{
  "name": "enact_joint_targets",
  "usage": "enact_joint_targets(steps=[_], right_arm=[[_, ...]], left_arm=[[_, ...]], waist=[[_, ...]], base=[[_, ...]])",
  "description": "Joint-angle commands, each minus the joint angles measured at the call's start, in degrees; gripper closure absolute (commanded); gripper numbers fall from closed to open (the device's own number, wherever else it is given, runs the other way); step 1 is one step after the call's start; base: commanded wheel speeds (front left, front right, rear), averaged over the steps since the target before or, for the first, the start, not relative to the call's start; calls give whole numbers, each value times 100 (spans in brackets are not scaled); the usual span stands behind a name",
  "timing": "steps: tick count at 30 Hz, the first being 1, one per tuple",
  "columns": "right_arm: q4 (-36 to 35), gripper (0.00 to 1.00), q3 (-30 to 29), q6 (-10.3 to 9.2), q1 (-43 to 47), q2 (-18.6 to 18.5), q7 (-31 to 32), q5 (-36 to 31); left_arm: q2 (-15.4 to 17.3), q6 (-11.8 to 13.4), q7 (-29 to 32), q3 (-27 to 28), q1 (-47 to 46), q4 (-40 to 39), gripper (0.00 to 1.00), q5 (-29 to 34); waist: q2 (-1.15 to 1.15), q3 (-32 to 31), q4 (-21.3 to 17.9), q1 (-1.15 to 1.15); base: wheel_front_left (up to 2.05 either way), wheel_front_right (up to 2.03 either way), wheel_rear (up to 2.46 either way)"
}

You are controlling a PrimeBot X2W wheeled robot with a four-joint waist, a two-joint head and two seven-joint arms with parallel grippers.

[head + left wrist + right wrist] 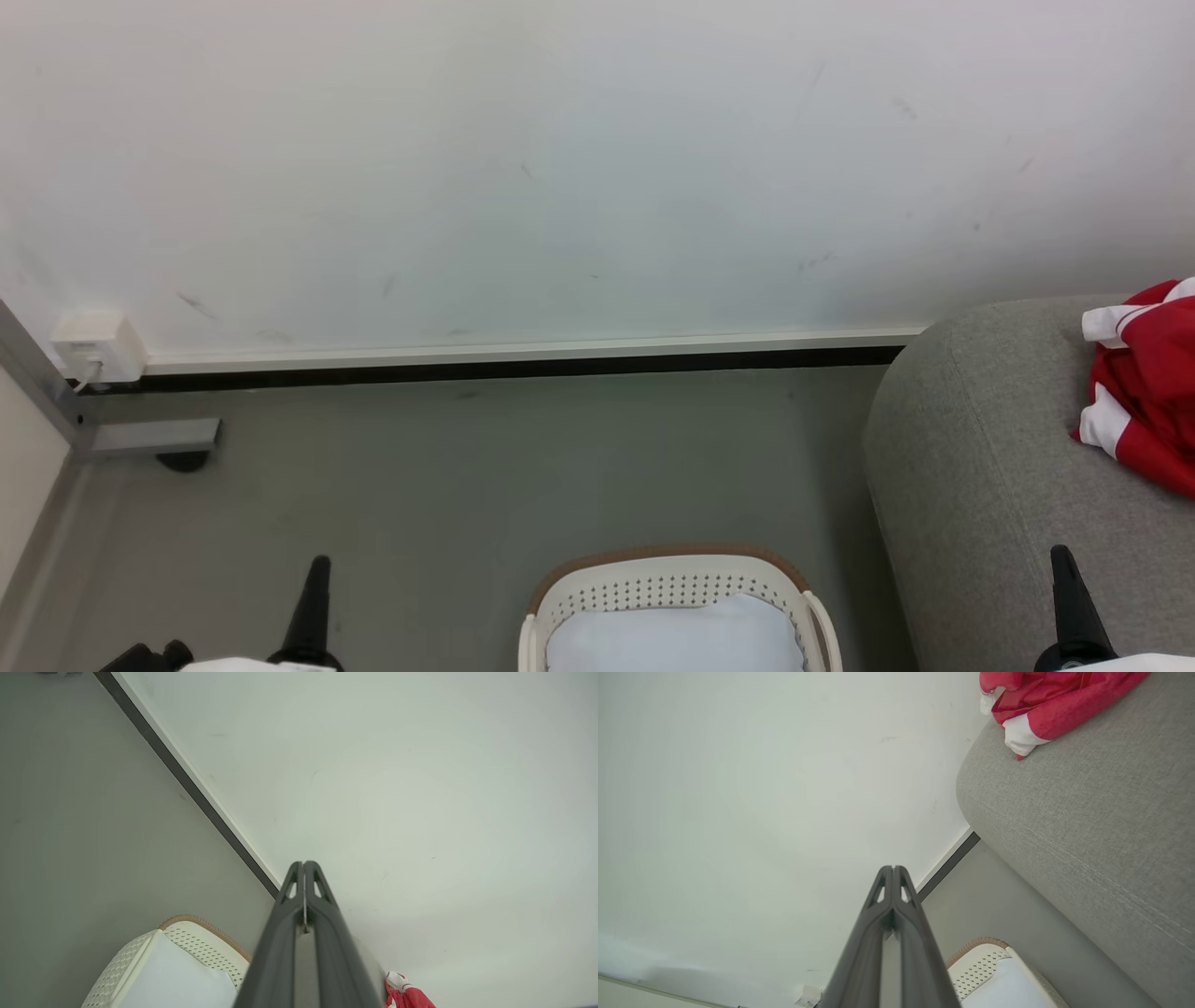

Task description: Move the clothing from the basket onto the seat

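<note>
left gripper: fingers pressed together, nothing held; 7 o'clock in head view.
right gripper: fingers pressed together, nothing held; 5 o'clock in head view.
clothing: red with white trim, bunched on the seat; 3 o'clock in head view.
seat: grey sofa, rounded arm; 4 o'clock, near the basket.
basket: on the floor, 6 o'clock, between the grippers.
basket contents: pale white pad.

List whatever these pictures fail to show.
Head view: the basket is cut off by the bottom edge, and a pale pad covers its inside.
Head view: the red clothing on the seat runs past the right edge; how many garments cannot be told.
</note>
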Motion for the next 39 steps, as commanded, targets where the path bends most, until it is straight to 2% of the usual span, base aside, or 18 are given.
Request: enact_joint_targets(steps=[1, 39], right_arm=[[-77, 100, -29, -6, -146, -63, 28, 158], [-143, 100, -139, -10, -370, -76, 549, 2244]], left_arm=[[37, -27, 28, 35, -128, -71, 100, -187], [49, -95, 551, 296, -342, -153, 100, -2068]], waist=[[0, 3, 0, 0], [0, 102, 0, 0]], base=[[0, 0, 0], [0, 0, 0]])
